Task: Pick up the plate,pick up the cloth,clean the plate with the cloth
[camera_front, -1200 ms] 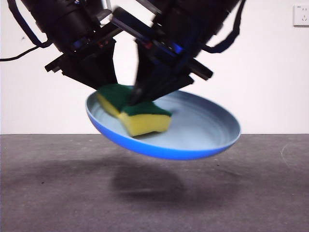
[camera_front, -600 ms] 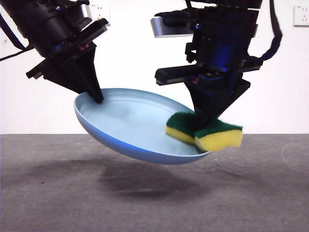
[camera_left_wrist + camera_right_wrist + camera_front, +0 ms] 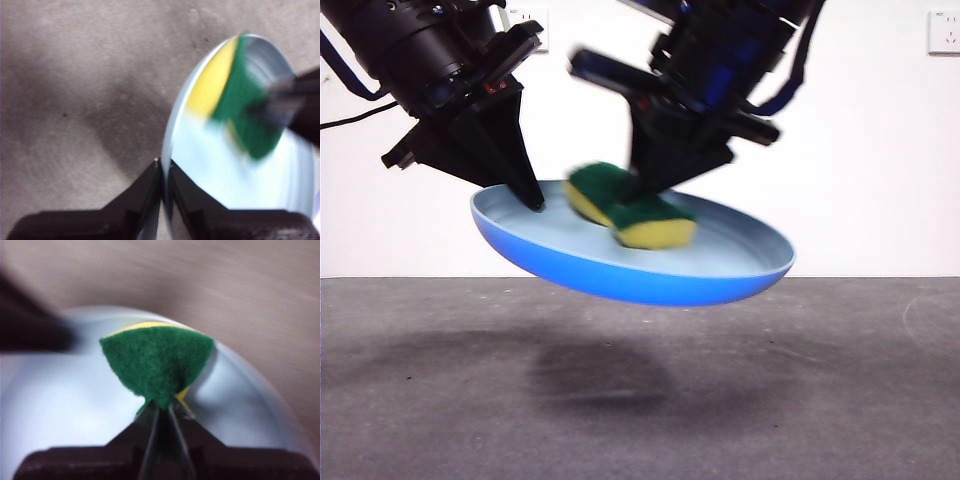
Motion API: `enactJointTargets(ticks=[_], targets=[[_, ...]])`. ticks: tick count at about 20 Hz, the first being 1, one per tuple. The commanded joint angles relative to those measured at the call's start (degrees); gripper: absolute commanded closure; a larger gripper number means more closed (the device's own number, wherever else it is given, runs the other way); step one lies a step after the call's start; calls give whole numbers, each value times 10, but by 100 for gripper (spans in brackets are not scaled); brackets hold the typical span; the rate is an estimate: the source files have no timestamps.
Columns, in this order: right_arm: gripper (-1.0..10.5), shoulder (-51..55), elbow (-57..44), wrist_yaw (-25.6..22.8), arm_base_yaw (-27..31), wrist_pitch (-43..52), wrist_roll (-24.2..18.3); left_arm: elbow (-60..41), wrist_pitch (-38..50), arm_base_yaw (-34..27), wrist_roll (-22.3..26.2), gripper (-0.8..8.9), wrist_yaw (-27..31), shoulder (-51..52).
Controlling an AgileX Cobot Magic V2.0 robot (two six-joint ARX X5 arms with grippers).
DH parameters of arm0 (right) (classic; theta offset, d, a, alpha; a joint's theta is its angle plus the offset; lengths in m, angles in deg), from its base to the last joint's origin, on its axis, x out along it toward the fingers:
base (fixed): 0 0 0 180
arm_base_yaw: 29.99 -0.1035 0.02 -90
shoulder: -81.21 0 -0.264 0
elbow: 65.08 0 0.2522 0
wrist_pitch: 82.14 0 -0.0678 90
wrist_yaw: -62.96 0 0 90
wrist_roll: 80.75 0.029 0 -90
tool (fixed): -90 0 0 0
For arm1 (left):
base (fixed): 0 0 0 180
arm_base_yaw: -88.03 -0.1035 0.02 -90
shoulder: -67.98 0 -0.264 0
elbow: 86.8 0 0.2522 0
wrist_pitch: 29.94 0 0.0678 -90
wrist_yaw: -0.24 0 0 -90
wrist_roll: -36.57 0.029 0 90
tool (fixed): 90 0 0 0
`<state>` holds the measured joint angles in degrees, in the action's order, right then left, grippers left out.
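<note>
One light-blue plate (image 3: pixel 650 278) is held tilted above the grey table (image 3: pixel 840 400) by the left gripper (image 3: pixel 532 195), clamped on its rim, while one yellow-and-green sponge (image 3: pixel 630 208), pinched in the right gripper (image 3: pixel 645 185), is pressed inside the plate.

Tabletop (image 3: pixel 840 400): dark grey, slightly mottled, with a soft dark shadow (image 3: pixel 605 380) near its middle. Back wall (image 3: pixel 880 150): plain white, evenly lit. Two white wall sockets present, one (image 3: pixel 944 30) at upper right, one (image 3: pixel 532 20) upper left, partly hidden.
</note>
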<state>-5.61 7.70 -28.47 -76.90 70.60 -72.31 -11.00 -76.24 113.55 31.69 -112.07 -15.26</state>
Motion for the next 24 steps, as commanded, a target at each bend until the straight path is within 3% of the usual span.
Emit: enactJointTargets(ticks=[1, 4, 9, 11, 13, 15, 17, 20, 24], targets=[[963, -10, -3, 55, -18, 6, 12, 3, 26, 7, 6, 822, -32, 1], [963, -10, -3, 92, -42, -12, 12, 3, 48, 6, 2, 822, -25, 1], [963, -10, -3, 80, -62, -141, 4, 3, 49, 2, 1, 822, 4, 1], [963, -10, -3, 30, -61, -196, -2, 3, 38, 0, 2, 822, 4, 1], [963, -10, -3, -54, -56, -238, -7, 3, 21, 0, 5, 822, 3, 1], [963, -10, -3, -142, -47, -252, -10, 3, 7, 0, 7, 822, -4, 1], [963, -10, -3, -190, -40, -247, -10, 3, -3, 0, 7, 822, -6, 1], [963, -10, -3, -230, -24, -222, -10, 3, -21, 0, 21, 822, -7, 1], [963, -10, -3, -219, 0, -151, -10, 3, -31, 1, 21, 822, -9, 1]])
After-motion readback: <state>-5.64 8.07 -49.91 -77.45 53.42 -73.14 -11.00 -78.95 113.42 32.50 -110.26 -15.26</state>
